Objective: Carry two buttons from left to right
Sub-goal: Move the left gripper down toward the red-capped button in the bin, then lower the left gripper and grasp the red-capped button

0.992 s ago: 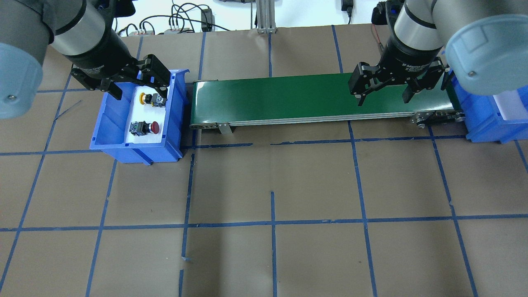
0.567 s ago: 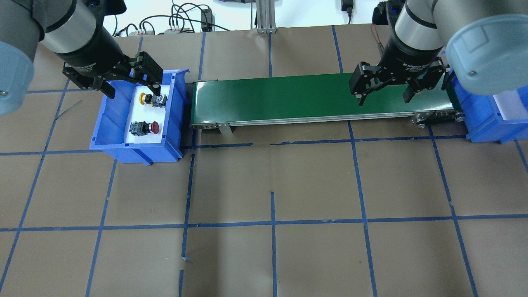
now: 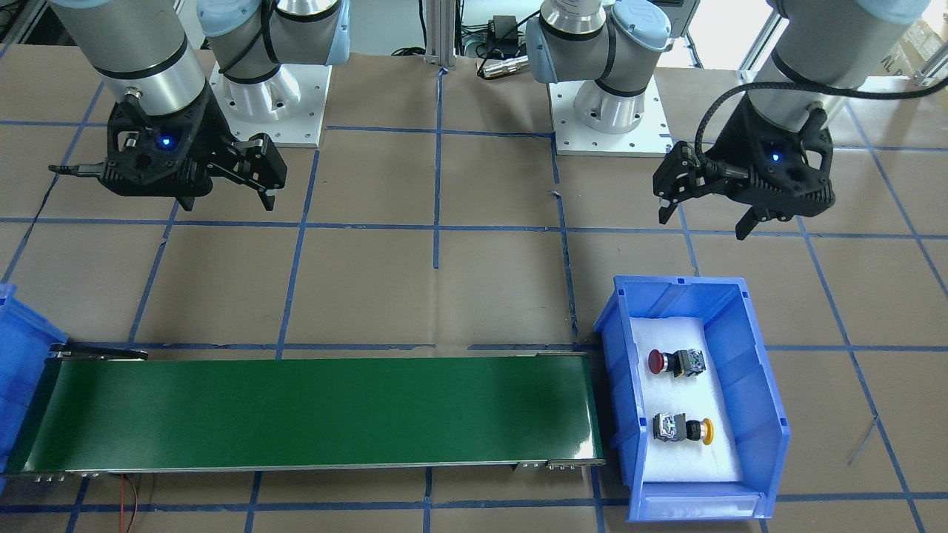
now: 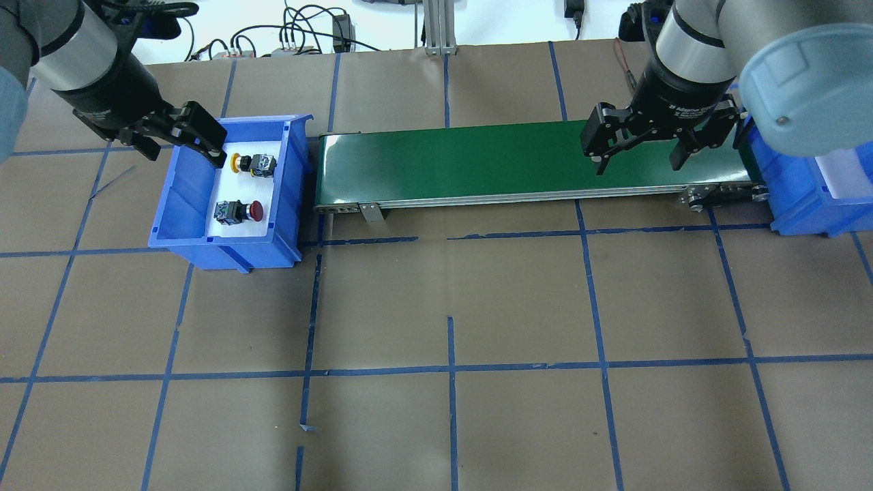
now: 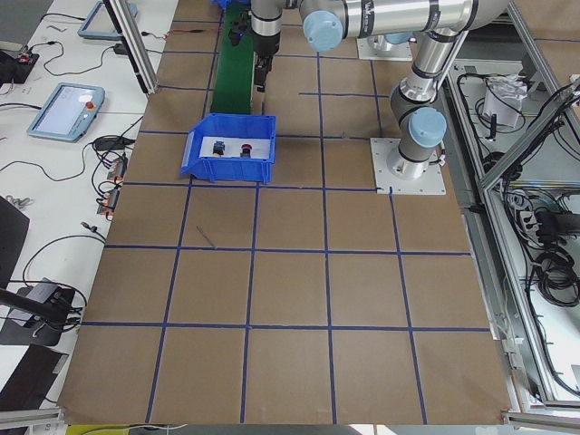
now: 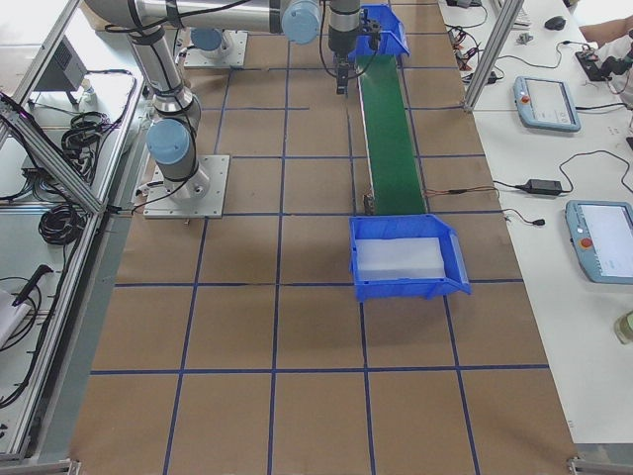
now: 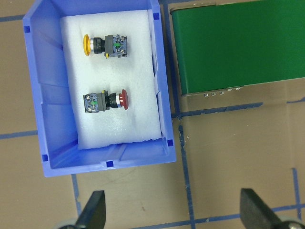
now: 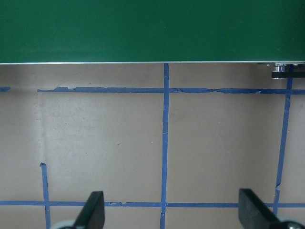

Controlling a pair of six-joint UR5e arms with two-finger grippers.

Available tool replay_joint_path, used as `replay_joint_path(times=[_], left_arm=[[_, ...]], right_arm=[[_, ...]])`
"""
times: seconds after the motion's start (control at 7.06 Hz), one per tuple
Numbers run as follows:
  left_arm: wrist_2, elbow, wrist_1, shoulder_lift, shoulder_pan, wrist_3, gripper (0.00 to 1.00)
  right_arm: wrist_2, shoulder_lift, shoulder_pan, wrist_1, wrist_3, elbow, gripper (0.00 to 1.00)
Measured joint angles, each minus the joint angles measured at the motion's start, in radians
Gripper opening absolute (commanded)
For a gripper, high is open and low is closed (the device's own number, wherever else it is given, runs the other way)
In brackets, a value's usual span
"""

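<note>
Currently, stage of task: at the start; neither button has left its bin, so both transfers are judged to be outstanding.
Red button [image 4: 239, 211]: lies on its side on the white foam [image 7: 138, 62] of the left bin [image 4: 225, 249], left of the frame in the overhead view, cap toward the belt.
Yellow button [image 4: 252, 164]: on the same foam, just above the red one in that frame, apart from it, cap pointing the other way.
Left gripper [image 4: 183, 151]: upper left of the overhead frame; fingers spread wide, nothing between them. Its wrist view shows both fingertips over brown paper at the bottom edge, well clear of the bin.
Right gripper [image 4: 638, 167]: upper right of the overhead frame, by the belt's right end; fingers wide apart, holding nothing.
Conveyor belt [image 4: 477, 164]: green strip across the upper middle; no button on it.
Right bin [image 6: 410, 290]: foam-lined; no button shows in it.
Remaining: judged to be a grasp of each button, carriage rightward, and placement in the right bin.
</note>
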Motion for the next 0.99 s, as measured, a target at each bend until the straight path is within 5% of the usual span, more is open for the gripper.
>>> replay_joint_path(times=[0.99], left_arm=[[0.010,0.000,0.164,-0.298,0.033,1.018,1.00]], right_arm=[[-0.005,0.000,0.000,-0.001,-0.002,-0.005,1.00]])
